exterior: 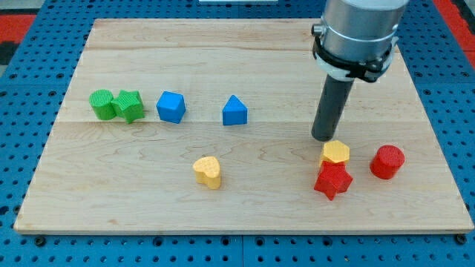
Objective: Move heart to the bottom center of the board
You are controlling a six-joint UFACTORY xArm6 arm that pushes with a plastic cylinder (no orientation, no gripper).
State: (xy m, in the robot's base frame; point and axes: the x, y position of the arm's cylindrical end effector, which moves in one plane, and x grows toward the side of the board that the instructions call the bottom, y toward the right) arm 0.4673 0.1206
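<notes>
The yellow heart (208, 171) lies on the wooden board (148, 215), a little left of the middle and toward the view's bottom. My tip (323, 137) stands on the board at the right, just above the yellow hexagon (335, 153). It is well to the right of the heart and slightly higher in the view. The rod rises from the tip to the arm's grey end at the view's top right.
A red star (332, 180) touches the yellow hexagon from below. A red cylinder (387, 162) is to their right. A green cylinder (102, 104) and green star (130, 105) sit together at the left. A blue cube (171, 107) and blue triangle (234, 110) lie in the middle.
</notes>
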